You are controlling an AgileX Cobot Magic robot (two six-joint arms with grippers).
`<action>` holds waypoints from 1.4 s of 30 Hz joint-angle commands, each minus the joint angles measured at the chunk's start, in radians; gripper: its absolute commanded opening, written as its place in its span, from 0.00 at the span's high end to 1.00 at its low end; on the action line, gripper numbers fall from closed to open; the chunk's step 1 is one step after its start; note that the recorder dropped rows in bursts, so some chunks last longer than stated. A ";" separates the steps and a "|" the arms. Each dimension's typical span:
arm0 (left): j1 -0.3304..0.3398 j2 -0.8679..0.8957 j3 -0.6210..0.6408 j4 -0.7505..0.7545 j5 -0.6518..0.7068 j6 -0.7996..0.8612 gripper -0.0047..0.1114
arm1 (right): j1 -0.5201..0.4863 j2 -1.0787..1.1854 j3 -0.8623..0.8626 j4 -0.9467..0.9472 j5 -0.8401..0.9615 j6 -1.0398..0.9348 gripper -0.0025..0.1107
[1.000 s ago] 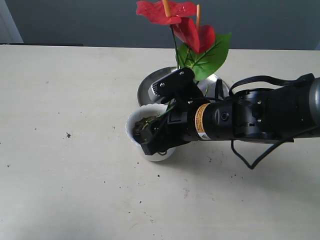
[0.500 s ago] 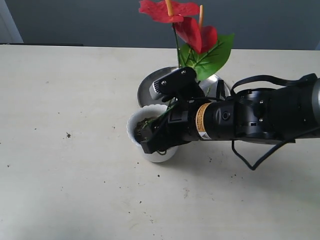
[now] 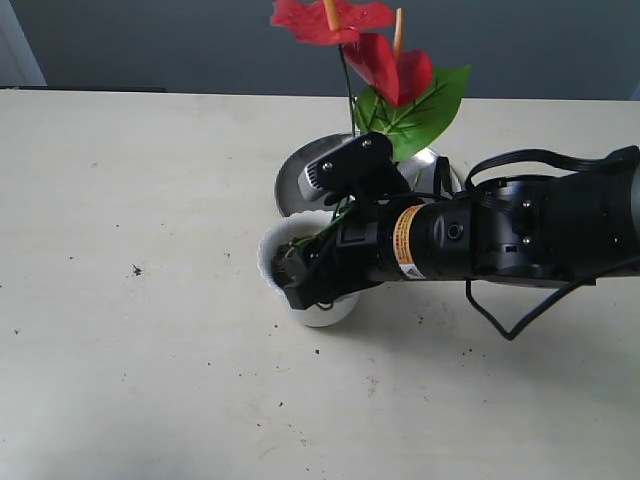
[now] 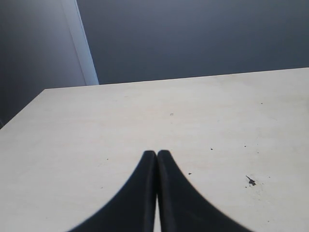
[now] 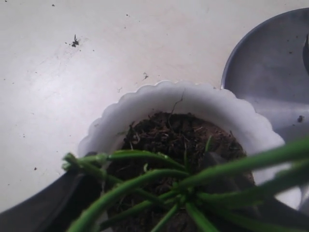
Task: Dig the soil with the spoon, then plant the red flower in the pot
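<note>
A pale cream surface (image 3: pixel 150 350), flecked with dark crumbs of earth, runs back to a dark grey wall. The right arm (image 3: pixel 520 235), black and bulky with a yellow label band, lies across the right half of the exterior view, its right pincer (image 3: pixel 312 262) reaching down at the pot. Behind the pot a round steel plate (image 3: pixel 300 175) rests on the surface, just beside the pot's far rim. The red flower (image 3: pixel 375 55) stands tall above the arm, glossy red petals and orange spikes at the top and one large green leaf below; its thin green stems (image 5: pixel 159 186) run down through the right pincer, which is partly open, and spread over the pot's mouth in the right wrist view. The pot (image 3: pixel 275 245), small, white and scalloped, sits upright near the middle of the surface. The soil (image 5: pixel 169 135) inside it is dark and clumpy, below the rim. The left pincer (image 4: pixel 157 157) hangs above bare surface, its two black fingers pressed together.
</note>
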 commanded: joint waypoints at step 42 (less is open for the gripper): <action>-0.007 -0.005 -0.004 -0.008 -0.001 -0.004 0.96 | 0.000 -0.014 0.009 -0.028 0.008 -0.005 0.45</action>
